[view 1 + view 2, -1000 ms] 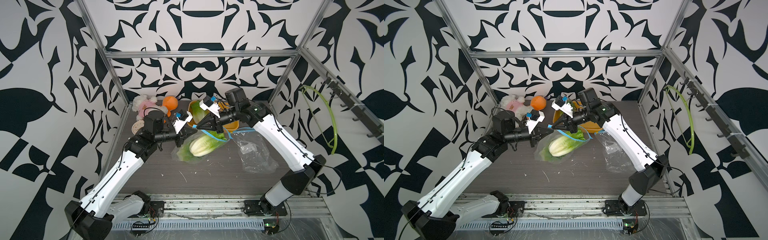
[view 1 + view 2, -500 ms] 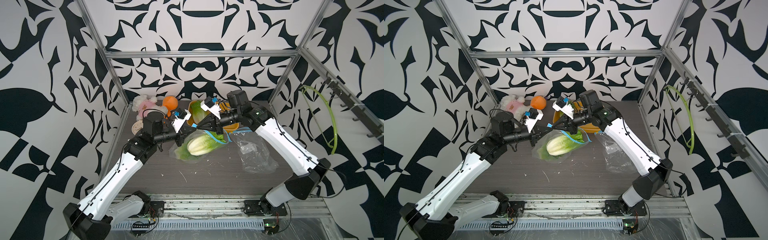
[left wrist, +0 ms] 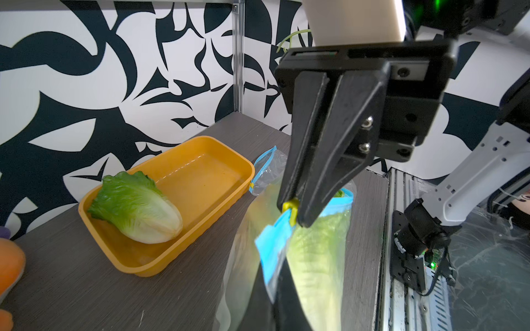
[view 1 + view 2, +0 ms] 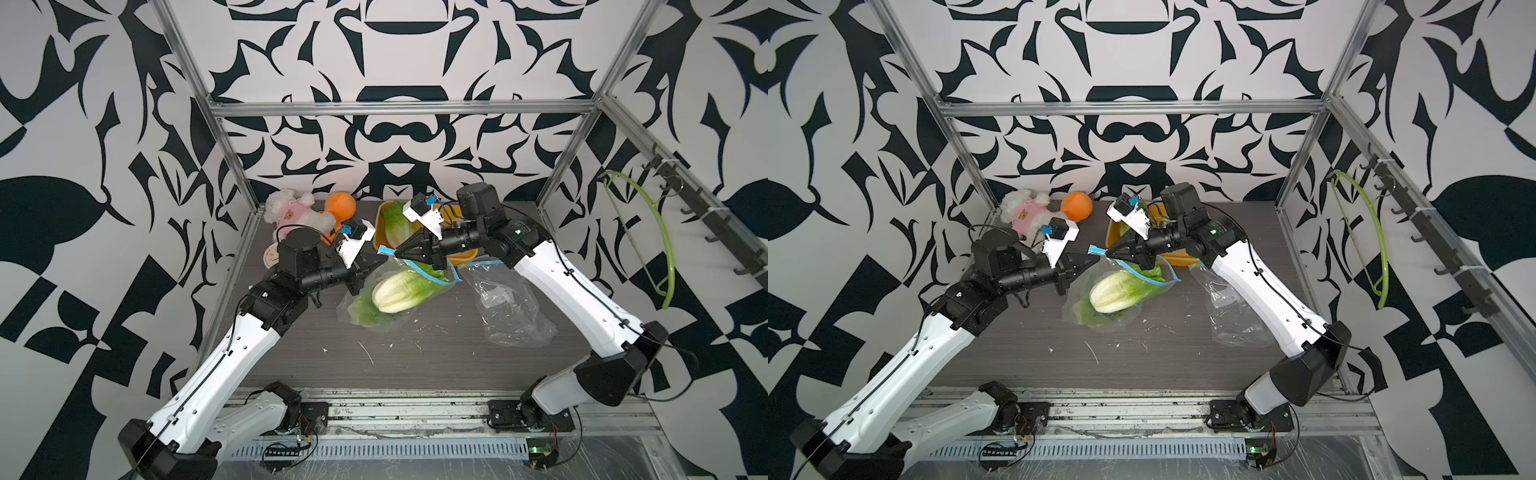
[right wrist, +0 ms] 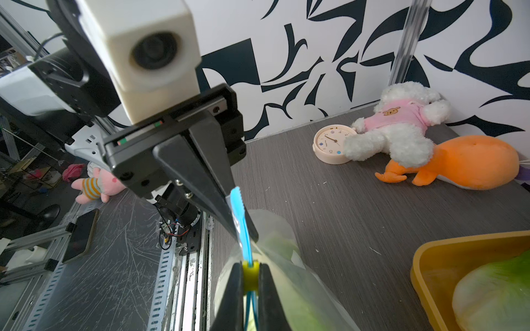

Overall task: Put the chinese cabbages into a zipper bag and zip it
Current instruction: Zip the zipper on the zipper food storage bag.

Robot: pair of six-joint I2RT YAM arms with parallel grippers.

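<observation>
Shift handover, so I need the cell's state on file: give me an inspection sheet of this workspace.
Surface: dark wood-grain table, white flecks scattered.
Job's things: one cabbage in the yellow tray; zipper bag holds at least one bagged cabbage.
Clutter: spare clear bag, white plush, orange plush, clock.
Grippers: left gripper shut on the bag's blue zip strip; right gripper shut on the yellow slider.
Cables: black cable looped at the left wrist; thin wires at the arm bases.
Surroundings: patterned walls; green hoop on a hook rail.
</observation>
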